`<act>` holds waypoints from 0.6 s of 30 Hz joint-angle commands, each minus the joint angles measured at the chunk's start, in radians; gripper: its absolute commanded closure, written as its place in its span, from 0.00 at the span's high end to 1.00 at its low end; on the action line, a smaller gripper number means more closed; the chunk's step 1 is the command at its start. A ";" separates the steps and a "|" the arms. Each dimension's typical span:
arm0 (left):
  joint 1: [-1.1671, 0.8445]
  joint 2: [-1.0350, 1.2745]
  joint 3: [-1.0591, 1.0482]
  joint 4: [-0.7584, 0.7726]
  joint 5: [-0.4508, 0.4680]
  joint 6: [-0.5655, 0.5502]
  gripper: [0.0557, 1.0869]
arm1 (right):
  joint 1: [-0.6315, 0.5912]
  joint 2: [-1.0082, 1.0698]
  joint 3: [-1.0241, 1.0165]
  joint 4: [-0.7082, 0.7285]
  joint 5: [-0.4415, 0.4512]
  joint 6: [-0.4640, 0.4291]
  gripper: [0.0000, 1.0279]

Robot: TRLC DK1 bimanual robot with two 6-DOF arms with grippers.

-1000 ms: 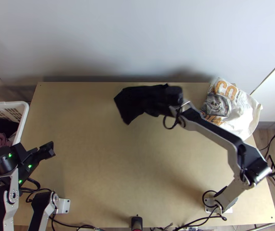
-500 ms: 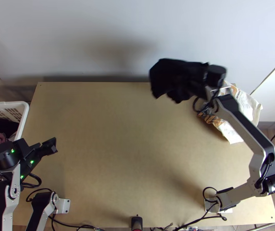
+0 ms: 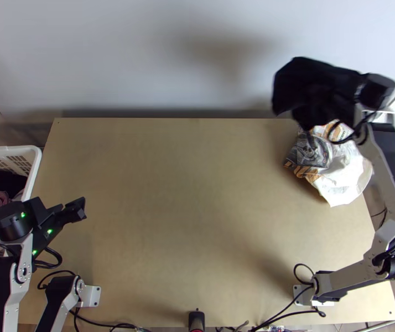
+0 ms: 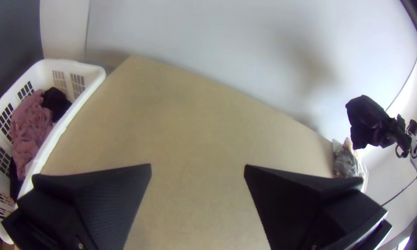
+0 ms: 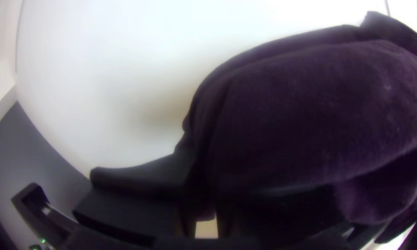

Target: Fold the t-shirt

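Right claw (image 3: 358,91) is closed on a gathered part of the t-shirt (image 3: 313,88) and has it raised near the worktop's far right corner; the cloth is purple-black, soft and slightly fuzzy, bunched into a drooping, rounded lobe, and you can't tell whether it has been folded. Close by on the worktop (image 3: 170,193) lies a white printed pile (image 3: 347,177), crumpled, with grey and orange patches.

You look to be in the carrying step, perhaps setting the shirt aside on that pile; if so, the next move calls for lowering it gently before letting go; if it needs more folding, bring it back over the smooth pale wood and spread it first.

Farther off, your left claw (image 4: 197,165) is wide open and empty; beside it, the slotted white basket (image 4: 76,109) holds rumpled pink cloth (image 4: 30,122).
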 commanded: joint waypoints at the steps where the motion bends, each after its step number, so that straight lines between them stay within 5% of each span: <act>1: -0.016 0.001 -0.018 0.020 0.005 -0.002 0.95 | -0.161 0.001 0.095 -0.062 -0.013 -0.058 0.03; 9: -0.024 -0.016 -0.042 0.022 0.010 0.000 0.95 | -0.293 0.027 0.213 -0.183 -0.051 -0.201 0.03; 14: -0.023 -0.040 -0.051 0.020 0.010 0.009 0.95 | -0.336 -0.035 0.059 -0.203 -0.051 -0.357 0.03; 18: -0.023 -0.046 -0.054 0.014 0.011 0.024 0.95 | -0.388 -0.063 -0.056 -0.194 -0.051 -0.395 0.03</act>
